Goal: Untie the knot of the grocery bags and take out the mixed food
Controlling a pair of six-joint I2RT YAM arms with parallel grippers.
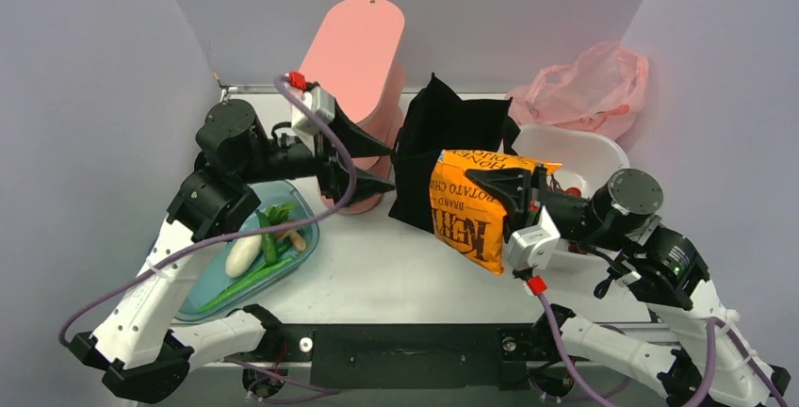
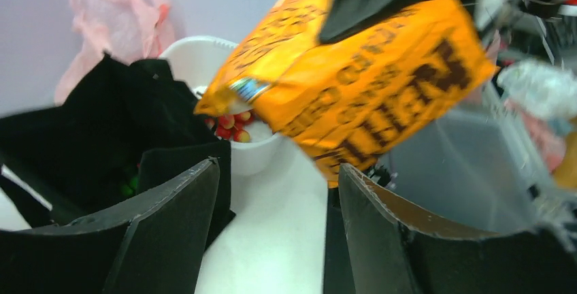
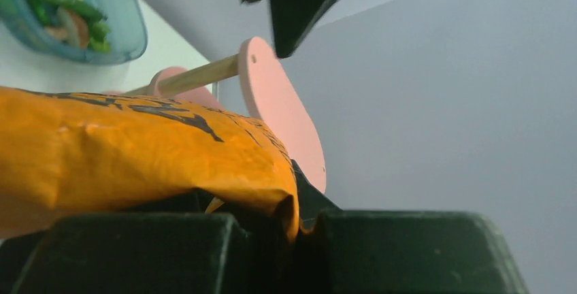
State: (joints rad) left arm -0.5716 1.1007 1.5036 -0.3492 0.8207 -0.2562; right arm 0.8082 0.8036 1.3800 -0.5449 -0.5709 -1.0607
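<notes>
The packet (image 1: 466, 214) is pinched by the right hand (image 1: 485, 188) over the surface (image 1: 377, 275), beside the tote (image 1: 448, 124) near the far edge; the left hand (image 1: 388, 166) is spread.

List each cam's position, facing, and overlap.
Top external: above, behind the bases, looking down on the table; both arms show, right tool shut on the orange snack packet, left tool open.
Left wrist: on left arm, facing right at the packet, black tote, white bowl; own fingers at bottom.
Right wrist: on right arm, facing left past the packet to pink rack, blue tray; own fingers at bottom.
Shared: both wrist views show the packet and the opposite tool.
</notes>
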